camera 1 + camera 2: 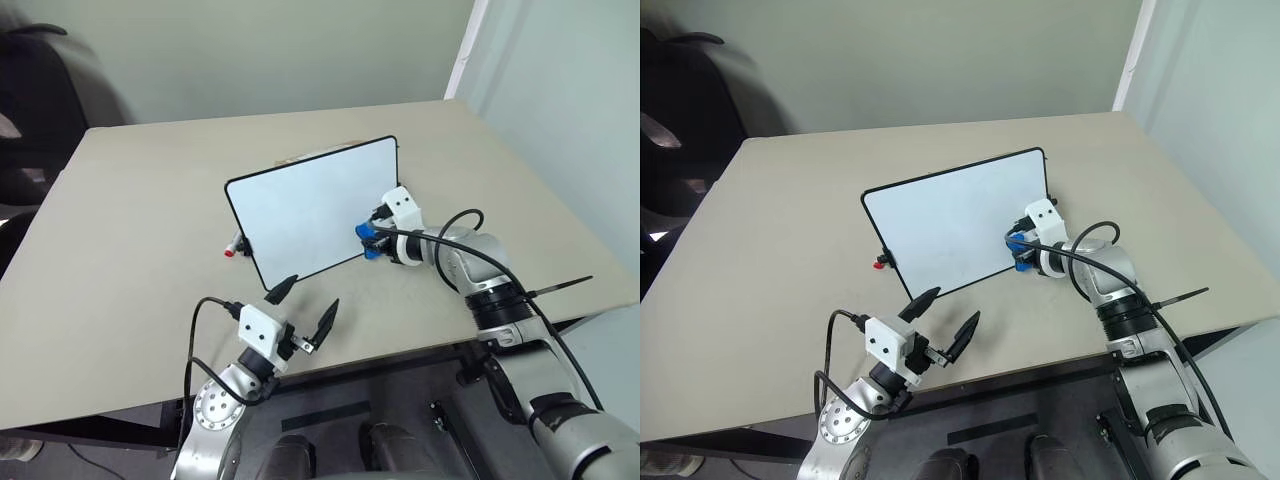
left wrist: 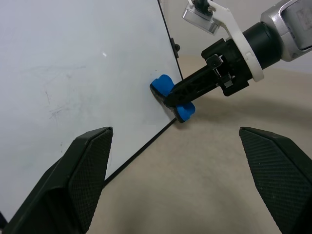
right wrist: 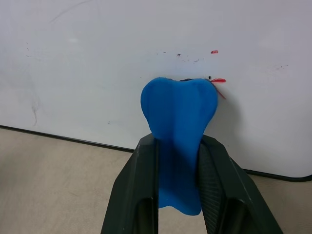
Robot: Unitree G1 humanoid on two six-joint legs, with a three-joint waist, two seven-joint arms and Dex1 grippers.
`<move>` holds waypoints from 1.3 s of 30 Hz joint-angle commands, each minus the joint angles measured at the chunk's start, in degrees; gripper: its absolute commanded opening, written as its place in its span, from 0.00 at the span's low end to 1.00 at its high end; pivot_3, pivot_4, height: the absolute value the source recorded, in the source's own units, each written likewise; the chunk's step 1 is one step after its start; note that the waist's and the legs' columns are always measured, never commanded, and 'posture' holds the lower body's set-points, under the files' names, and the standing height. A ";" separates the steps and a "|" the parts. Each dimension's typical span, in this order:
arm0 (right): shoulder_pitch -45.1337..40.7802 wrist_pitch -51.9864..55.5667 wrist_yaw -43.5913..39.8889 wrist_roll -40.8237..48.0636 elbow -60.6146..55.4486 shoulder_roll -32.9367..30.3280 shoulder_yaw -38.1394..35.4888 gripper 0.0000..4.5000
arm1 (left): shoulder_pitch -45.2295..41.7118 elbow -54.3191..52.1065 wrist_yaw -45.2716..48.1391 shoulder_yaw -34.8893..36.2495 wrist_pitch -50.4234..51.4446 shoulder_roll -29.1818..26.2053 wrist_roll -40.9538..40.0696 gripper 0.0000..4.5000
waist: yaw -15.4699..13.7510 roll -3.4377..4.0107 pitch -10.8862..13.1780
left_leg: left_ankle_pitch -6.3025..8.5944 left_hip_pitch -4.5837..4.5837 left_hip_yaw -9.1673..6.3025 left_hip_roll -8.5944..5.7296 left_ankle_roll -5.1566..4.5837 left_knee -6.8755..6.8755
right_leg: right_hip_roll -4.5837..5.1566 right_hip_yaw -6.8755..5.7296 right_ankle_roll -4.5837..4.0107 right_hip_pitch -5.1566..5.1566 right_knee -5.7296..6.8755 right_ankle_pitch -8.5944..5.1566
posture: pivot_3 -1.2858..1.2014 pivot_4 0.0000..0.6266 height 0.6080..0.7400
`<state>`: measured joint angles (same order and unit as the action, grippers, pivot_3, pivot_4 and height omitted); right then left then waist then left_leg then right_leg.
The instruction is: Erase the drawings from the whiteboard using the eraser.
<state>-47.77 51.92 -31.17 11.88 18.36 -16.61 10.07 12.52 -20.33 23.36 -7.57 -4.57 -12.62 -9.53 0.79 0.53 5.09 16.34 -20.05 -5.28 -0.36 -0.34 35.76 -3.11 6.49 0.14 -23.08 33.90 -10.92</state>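
Even soft light, faint shadows, sharp

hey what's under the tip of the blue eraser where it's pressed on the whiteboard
Red marker streaks poke out beside the eraser tip against the whiteboard. Whatever drawing remains under the tip is covered, so I can't tell how much is left.

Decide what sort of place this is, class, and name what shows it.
Probably an office or lab room: a plain beige table by bare walls, a small whiteboard on it, and a dark chair beside the table.
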 commanded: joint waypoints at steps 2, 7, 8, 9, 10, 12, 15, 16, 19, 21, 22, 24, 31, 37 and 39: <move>-3.52 -3.04 1.18 -0.52 0.45 -0.14 -2.96 0.23 | -0.07 -2.91 -0.16 0.42 -0.23 -0.20 -0.38 1.00 | 0.00 0.00 0.00 | 0.03 -0.01 0.00 0.00 0.06 0.00 | 0.00 0.00 -0.01 -0.02 0.01 0.00 | 0.52 0.24 0.97; -5.74 -3.21 0.61 1.08 -4.24 -0.71 -5.47 0.23 | -0.20 -2.92 -0.08 0.56 -0.15 -0.35 -0.50 1.00 | -0.01 -0.03 0.17 | 0.05 -0.10 0.00 0.00 0.09 0.00 | 0.00 0.00 -0.08 -0.10 0.00 0.05 | 0.52 0.24 0.97; -5.91 -3.00 0.60 1.07 -4.75 -0.70 -5.51 0.23 | -0.26 -2.90 -0.09 0.53 -0.11 -0.37 -0.51 1.00 | -0.01 -0.03 0.17 | 0.06 -0.10 0.00 0.00 0.10 0.00 | 0.00 0.00 -0.09 -0.12 0.00 0.05 | 0.52 0.24 0.97; -5.98 -2.76 0.59 1.02 -5.09 -0.64 -5.52 0.23 | -0.31 -2.88 -0.11 0.48 -0.08 -0.37 -0.49 1.00 | -0.01 -0.03 0.17 | 0.06 -0.09 0.00 0.00 0.10 0.00 | 0.00 0.00 -0.09 -0.13 0.00 0.06 | 0.52 0.24 0.97; -5.89 -2.36 0.43 0.98 -5.30 -0.52 -5.33 0.23 | -0.36 -2.84 -0.13 0.42 -0.07 -0.35 -0.46 1.00 | -0.01 -0.06 0.15 | 0.06 -0.06 0.00 0.00 0.10 0.00 | -0.01 -0.01 -0.10 -0.12 0.01 0.06 | 0.52 0.24 0.97; -5.06 -1.45 0.05 0.62 -5.28 -0.21 -4.23 0.23 | -0.41 -2.79 -0.15 0.34 -0.08 -0.32 -0.40 1.00 | -0.04 -0.12 0.11 | 0.06 0.00 -0.02 0.01 0.10 -0.06 | -0.01 -0.02 -0.10 -0.16 0.00 0.06 | 0.52 0.24 0.97; -3.07 -0.38 0.02 -0.14 -3.76 0.54 -2.28 0.23 | -0.43 -2.75 -0.18 0.29 -0.12 -0.29 -0.36 1.00 | -0.15 -0.15 0.08 | 0.07 0.04 -0.03 0.02 0.12 -0.05 | 0.00 -0.02 -0.11 -0.18 0.00 0.06 | 0.52 0.24 0.97; -2.53 -0.04 0.03 -0.18 -3.30 0.79 -1.87 0.23 | -0.44 -2.74 -0.19 0.28 -0.13 -0.28 -0.34 1.00 | -0.17 -0.15 0.07 | 0.07 0.04 -0.02 0.02 0.12 -0.04 | 0.00 -0.02 -0.14 -0.17 0.00 0.09 | 0.52 0.24 0.97; -1.20 -0.15 0.42 -0.87 -0.48 1.56 -0.89 0.23 | -0.68 -2.57 -0.17 0.42 -0.11 -0.33 -0.37 1.00 | -0.13 -0.18 0.03 | 0.07 0.07 0.00 0.01 0.12 -0.02 | 0.00 -0.02 -0.40 -0.06 0.00 0.27 | 0.52 0.24 0.97; -0.94 -0.51 0.88 -1.26 1.84 1.80 -1.10 0.23 | -0.76 -2.52 -0.20 0.46 -0.15 -0.35 -0.33 1.00 | -0.12 -0.19 0.03 | 0.09 0.09 0.00 0.01 0.15 -0.02 | 0.00 -0.03 -0.21 0.05 -0.01 0.19 | 0.52 0.24 0.97; -0.98 -0.69 1.08 -1.45 3.07 1.78 -1.34 0.23 | -0.80 -2.53 -0.20 0.51 -0.15 -0.38 -0.32 1.00 | -0.12 -0.18 0.03 | 0.09 0.12 0.01 0.01 0.15 -0.02 | 0.00 -0.03 -0.19 0.04 -0.01 0.18 | 0.52 0.24 0.97; -1.31 -0.96 1.29 -1.77 5.17 1.74 -1.81 0.23 | -0.90 -2.45 -0.17 0.61 -0.16 -0.45 -0.34 1.00 | -0.12 -0.17 0.05 | 0.09 0.10 0.01 0.01 0.15 -0.03 | 0.00 -0.03 -0.19 -0.01 -0.01 0.18 | 0.52 0.24 0.97; -2.98 -1.68 1.39 -2.42 9.00 0.89 -2.20 0.23 | -1.13 -2.25 -0.07 0.70 -0.09 -0.58 -0.42 1.00 | -0.15 -0.19 0.07 | 0.29 0.07 -0.02 0.01 0.48 -0.04 | -0.01 -0.02 -0.22 -0.15 -0.02 0.17 | 0.52 0.24 0.97; -6.26 -2.37 2.30 -2.25 7.83 0.43 -3.76 0.23 | -1.53 -1.77 0.00 0.62 -0.11 -0.54 -0.46 1.00 | -0.16 -0.20 0.20 | 0.27 -0.12 -0.01 0.01 0.46 0.02 | 0.00 -0.02 -0.25 -0.15 -0.02 0.19 | 0.52 0.24 0.97; -7.36 -2.63 2.73 -2.42 7.42 0.07 -4.24 0.23 | -1.61 -1.66 -0.05 0.52 -0.14 -0.45 -0.37 1.00 | -0.16 -0.18 0.26 | 0.18 -0.14 0.00 0.01 0.36 0.03 | 0.00 -0.02 -0.31 -0.17 -0.02 0.23 | 0.52 0.24 0.97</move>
<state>-52.17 50.48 -29.72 10.04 27.43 -15.57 8.03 11.48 -20.34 23.40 -7.30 -4.34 -13.17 -9.65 0.63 0.35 5.35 16.52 -20.19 -5.28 -0.35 0.01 35.78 -3.11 6.47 -0.18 -23.25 33.89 -10.68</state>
